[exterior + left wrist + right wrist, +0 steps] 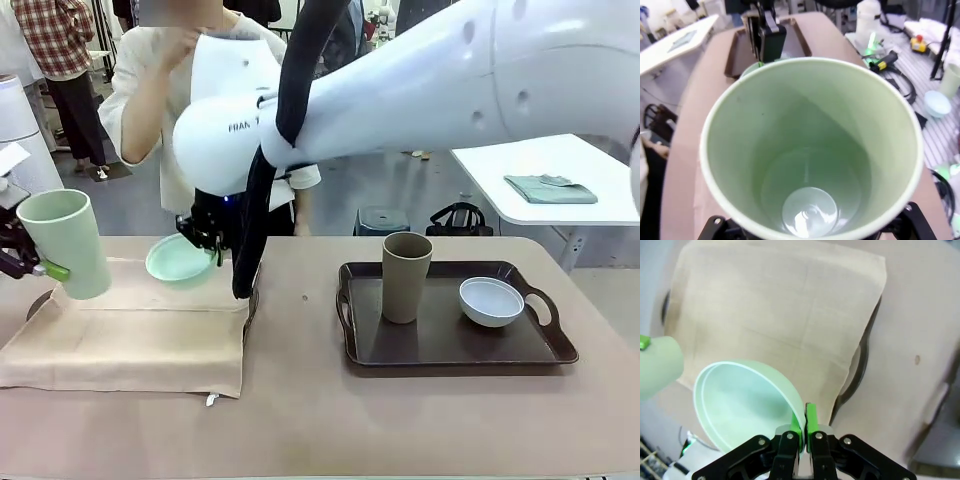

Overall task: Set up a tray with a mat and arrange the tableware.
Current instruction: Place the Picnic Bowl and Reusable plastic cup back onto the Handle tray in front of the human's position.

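pale green cup (68,243) hangs tilted at 9 o'clock over the mat (140,335), gripped by the wide-spread left jaws. the right arm (420,90) reaches across the middle, right jaws pinched tight on the pale green bowl (178,262) rim at 10 o'clock.

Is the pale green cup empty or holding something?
Empty: the left wrist view looks into the pale green cup, and its bottom is bare.

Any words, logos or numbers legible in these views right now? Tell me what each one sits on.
"FRAN": on the white casing of the right arm; the rest of the word is hidden behind the black cable.
No other text is legible in the front or wrist views.
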`<act>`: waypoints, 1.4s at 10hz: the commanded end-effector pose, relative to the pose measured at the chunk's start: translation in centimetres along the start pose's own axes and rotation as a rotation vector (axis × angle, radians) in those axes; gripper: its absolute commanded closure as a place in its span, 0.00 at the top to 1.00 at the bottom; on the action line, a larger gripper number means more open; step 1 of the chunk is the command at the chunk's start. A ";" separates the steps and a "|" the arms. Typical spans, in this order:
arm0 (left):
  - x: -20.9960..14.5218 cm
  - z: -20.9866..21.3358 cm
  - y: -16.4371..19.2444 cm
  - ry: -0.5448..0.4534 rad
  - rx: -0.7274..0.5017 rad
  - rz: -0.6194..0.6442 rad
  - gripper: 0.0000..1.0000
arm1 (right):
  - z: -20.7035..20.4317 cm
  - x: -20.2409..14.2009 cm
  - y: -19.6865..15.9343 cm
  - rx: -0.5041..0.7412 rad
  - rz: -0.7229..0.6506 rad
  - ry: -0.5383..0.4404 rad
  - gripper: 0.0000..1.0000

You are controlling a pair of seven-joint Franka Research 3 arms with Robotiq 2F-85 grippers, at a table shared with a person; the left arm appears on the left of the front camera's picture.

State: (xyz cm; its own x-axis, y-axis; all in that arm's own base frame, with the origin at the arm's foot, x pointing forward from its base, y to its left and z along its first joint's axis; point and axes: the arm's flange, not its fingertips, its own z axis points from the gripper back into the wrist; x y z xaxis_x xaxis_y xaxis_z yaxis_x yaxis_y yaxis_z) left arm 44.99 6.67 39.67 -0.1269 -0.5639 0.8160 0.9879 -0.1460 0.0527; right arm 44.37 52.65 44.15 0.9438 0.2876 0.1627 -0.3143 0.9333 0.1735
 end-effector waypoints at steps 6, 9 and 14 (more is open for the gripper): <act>-3.3 -1.8 0.9 -0.023 -0.031 -0.002 0.84 | -1.9 0.0 -0.3 -0.002 -0.005 0.029 0.05; -4.4 -2.4 1.3 -0.048 -0.042 0.017 0.84 | -3.6 0.8 -0.5 0.013 0.009 -0.001 0.05; -5.5 -3.5 1.7 -0.101 0.000 -0.037 0.84 | -6.7 2.0 -0.2 0.017 0.014 -0.036 0.05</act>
State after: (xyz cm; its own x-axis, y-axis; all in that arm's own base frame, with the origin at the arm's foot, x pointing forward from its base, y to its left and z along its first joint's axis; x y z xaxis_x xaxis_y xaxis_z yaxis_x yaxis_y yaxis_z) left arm 46.78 6.96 33.83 -0.1131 -0.5044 0.8561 0.9857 -0.1653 0.0329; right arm 46.73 54.14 37.97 0.9451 0.2791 0.1698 -0.3097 0.9308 0.1943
